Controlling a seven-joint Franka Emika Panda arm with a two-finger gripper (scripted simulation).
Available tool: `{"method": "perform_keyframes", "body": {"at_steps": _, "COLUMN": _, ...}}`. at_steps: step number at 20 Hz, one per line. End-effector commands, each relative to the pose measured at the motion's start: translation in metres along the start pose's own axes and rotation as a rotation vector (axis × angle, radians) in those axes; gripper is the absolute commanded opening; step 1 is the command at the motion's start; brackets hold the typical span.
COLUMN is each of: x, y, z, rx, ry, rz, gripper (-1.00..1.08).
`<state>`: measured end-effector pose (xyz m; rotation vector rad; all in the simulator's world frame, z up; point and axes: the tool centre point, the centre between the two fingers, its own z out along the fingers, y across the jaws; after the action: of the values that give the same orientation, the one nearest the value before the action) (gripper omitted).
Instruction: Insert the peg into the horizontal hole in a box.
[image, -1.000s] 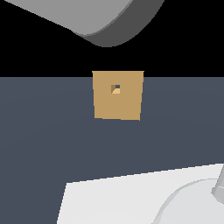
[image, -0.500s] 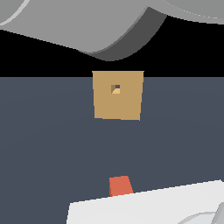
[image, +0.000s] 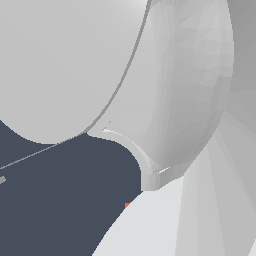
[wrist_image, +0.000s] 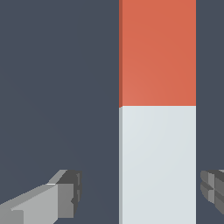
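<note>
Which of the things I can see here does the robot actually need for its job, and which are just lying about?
Needed for the job:
- the peg, orange-red and pale grey, lying between the open fingers
- the gripper

Just lying about:
- nothing; only the dark floor shows. The arm fills the exterior view, so no box is visible.

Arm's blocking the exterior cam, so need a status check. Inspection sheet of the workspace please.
Surface: dark grey floor, bare where visible.
Peg: lies flat, orange-red half and pale half both in the wrist view; only an orange sliver shows in the exterior view.
Box and hole: not visible; the arm fills most of the exterior view.
Clutter: nothing seen.
Gripper: open, fingers either side of the peg's pale half, gaps on both sides, not touching.
Cables: nothing seen.
Surroundings: nothing seen beyond the floor.
</note>
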<state>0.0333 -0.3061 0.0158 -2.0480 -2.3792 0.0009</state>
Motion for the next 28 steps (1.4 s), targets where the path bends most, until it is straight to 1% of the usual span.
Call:
{"method": "perform_keyframes", "body": {"at_steps": 1, "x": -0.001, "y": 0.001, "z": -0.001, "rx": -0.002, "ry": -0.001, "rz": 0.000, "gripper": 1.00}}
{"method": "perform_keyframes", "body": {"at_steps": 2, "x": -0.001, "y": 0.001, "z": -0.001, "rx": -0.002, "ry": -0.001, "rz": 0.000, "gripper": -1.00}}
{"method": "perform_keyframes", "body": {"at_steps": 13, "x": 0.000, "y": 0.001, "z": 0.000, "rx": -0.001, "ry": -0.001, "rz": 0.000, "gripper": -1.00}}
{"method": "perform_keyframes", "body": {"at_steps": 18, "x": 0.005, "y": 0.000, "z": -0.002, "rx": -0.001, "ry": -0.001, "rz": 0.004, "gripper": -1.00}}
{"method": "perform_keyframes", "body": {"at_steps": 23, "x": 0.019, "y": -0.002, "z": -0.007, "rx": -0.001, "ry": -0.001, "rz": 0.016, "gripper": -1.00}}
{"method": "perform_keyframes", "body": {"at_steps": 28, "x": 0.043, "y": -0.005, "z": -0.016, "rx": -0.002, "ry": -0.001, "rz": 0.036, "gripper": -1.00}}
